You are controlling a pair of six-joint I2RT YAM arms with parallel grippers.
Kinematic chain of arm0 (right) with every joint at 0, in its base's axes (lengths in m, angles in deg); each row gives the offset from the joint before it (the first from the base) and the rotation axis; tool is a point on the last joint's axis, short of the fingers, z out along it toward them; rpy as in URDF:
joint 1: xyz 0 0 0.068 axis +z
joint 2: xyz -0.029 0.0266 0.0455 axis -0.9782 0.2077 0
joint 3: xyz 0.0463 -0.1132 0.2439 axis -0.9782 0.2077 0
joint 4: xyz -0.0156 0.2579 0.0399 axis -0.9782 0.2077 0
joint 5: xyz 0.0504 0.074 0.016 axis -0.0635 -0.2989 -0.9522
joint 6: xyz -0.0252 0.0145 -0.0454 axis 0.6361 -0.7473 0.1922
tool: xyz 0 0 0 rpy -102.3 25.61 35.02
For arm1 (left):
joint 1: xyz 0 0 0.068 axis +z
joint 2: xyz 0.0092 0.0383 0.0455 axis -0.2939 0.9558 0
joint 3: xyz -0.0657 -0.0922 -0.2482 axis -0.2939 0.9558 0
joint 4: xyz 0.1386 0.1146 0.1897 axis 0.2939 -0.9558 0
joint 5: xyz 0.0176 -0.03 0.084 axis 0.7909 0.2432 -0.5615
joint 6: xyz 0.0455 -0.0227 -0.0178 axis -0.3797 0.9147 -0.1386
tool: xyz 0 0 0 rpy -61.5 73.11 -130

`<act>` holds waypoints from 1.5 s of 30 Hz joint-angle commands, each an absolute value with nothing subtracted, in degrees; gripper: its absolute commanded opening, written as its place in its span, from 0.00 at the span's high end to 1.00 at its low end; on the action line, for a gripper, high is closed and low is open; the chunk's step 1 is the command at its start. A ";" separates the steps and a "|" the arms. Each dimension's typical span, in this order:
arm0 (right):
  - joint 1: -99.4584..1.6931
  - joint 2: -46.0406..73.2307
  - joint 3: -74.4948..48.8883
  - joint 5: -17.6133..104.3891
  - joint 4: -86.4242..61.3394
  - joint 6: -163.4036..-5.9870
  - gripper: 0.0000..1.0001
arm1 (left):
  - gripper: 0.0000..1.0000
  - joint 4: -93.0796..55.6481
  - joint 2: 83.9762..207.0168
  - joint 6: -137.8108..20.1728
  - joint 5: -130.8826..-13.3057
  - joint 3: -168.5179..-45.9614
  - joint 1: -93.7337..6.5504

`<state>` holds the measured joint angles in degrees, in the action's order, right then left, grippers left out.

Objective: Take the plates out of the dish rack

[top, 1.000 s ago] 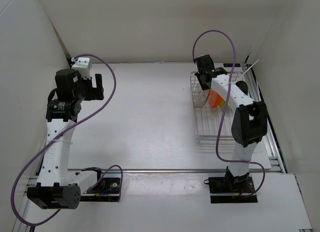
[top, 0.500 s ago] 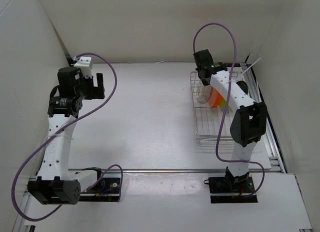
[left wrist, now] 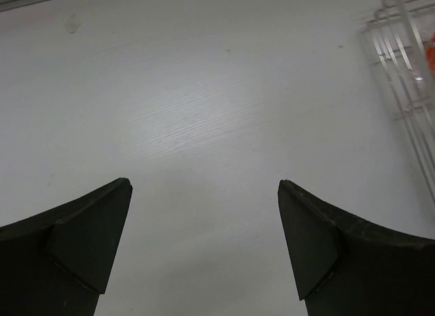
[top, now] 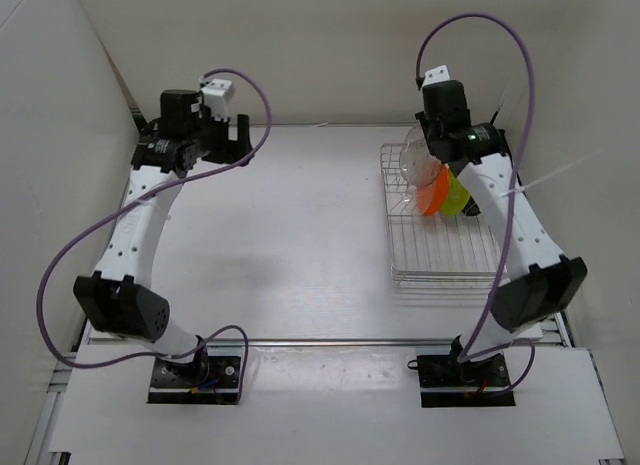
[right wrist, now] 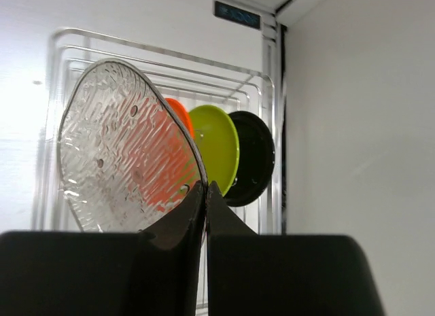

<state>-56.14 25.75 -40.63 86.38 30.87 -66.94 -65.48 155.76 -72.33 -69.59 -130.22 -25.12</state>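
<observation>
The silver wire dish rack (top: 440,253) stands at the right of the table. My right gripper (right wrist: 206,187) is shut on the rim of the clear plate (right wrist: 126,149) and holds it lifted above the rack's far end; the clear plate also shows in the top view (top: 418,157). The orange plate (top: 433,196), the yellow-green plate (top: 456,196) and the black plate (right wrist: 251,156) stand upright in the rack behind it. My left gripper (left wrist: 204,194) is open and empty above bare table at the far left (top: 237,143).
White walls close in the table on the left, back and right. The rack's left edge (left wrist: 408,78) shows at the right of the left wrist view. Purple cables loop over both arms.
My right arm has risen and pulled the clear plate up out of the rack. My left arm has swung right toward the table's far middle.
</observation>
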 commanded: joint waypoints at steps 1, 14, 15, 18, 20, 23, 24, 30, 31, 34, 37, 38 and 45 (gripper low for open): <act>-56.30 20.07 -42.20 76.20 33.52 -66.37 1.00 | 0.00 -66.87 158.68 -71.63 -59.80 -135.17 -30.87; -59.99 11.62 -34.64 42.71 31.77 -68.82 1.00 | 0.03 -61.60 173.61 -60.74 -47.04 -154.59 -46.62; -60.60 11.62 -34.64 41.11 31.77 -69.35 1.00 | 0.03 -61.60 175.45 -60.21 -47.04 -155.91 -47.41; -61.74 11.62 -34.64 36.72 31.25 -69.97 1.00 | 0.03 -60.99 177.75 -58.97 -47.04 -159.25 -48.73; -62.53 11.62 -35.86 34.25 31.25 -70.67 1.00 | 0.04 -60.99 178.81 -58.36 -46.09 -159.26 -48.73; -63.77 12.14 -37.44 32.58 31.25 -71.81 1.00 | 0.06 -60.99 180.12 -58.36 -46.08 -159.26 -50.04; -63.77 12.14 -37.45 32.05 31.25 -71.82 1.00 | 0.07 -60.99 180.13 -58.36 -46.08 -159.26 -50.05; -64.83 13.29 -40.17 31.52 31.25 -72.96 1.00 | 0.19 -60.46 180.13 -58.36 -45.55 -157.33 -50.58; -64.83 13.29 -40.18 32.04 31.25 -72.96 1.00 | 0.21 -60.46 180.13 -58.36 -45.55 -157.33 -50.58; -65.35 13.29 -40.70 32.04 31.25 -72.96 1.00 | 0.30 -60.46 180.13 -58.36 -45.55 -156.10 -50.58; -65.35 13.29 -40.10 32.57 31.25 -72.96 1.00 | 0.47 -59.93 180.13 -58.36 -45.55 -155.48 -51.10; -65.35 13.29 -40.09 33.35 31.25 -72.96 1.00 | 0.51 -59.93 180.13 -58.36 -46.16 -155.48 -51.11; -65.35 13.81 -39.03 35.47 30.72 -72.96 1.00 | 0.59 -60.46 179.60 -59.50 -50.73 -156.10 -51.11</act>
<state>-64.93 13.81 -38.31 34.89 33.43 -72.14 -60.65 182.14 -58.52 -48.15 -155.73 -50.81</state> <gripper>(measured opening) 0.008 0.436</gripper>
